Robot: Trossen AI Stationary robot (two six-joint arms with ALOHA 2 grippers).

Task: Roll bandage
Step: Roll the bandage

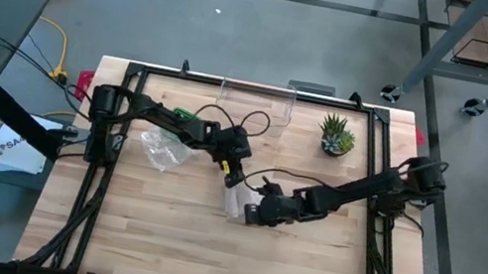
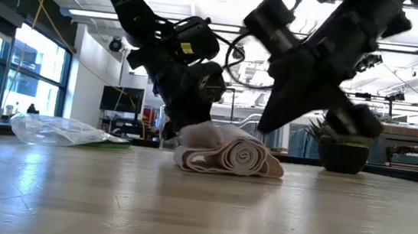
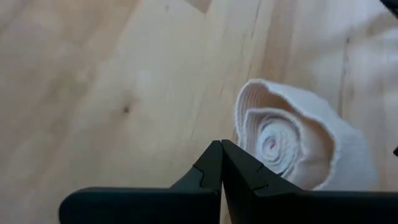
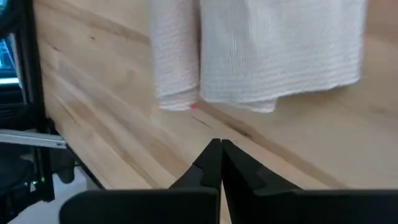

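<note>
White bandage (image 1: 233, 199), mostly rolled, lies mid-bench betw. left hand (image 1: 231, 176) at its 12 o'clock and right hand (image 1: 252, 212) at 3, both pressed together, empty; prob. light, soft, springs loose, so pinch the roll's sides.

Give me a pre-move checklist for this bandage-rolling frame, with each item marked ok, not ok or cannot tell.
1. Bandage lies on the table: ok.
2. Spiral end is wound: ok, coils visible in the left wrist view.
3. Roll is tight: not ok, the layers gape.
4. Left gripper is shut and empty beside the roll: ok.
5. Right gripper is shut and empty, short of the cloth: ok.
6. Plastic bag and potted plant stand apart: ok.
</note>
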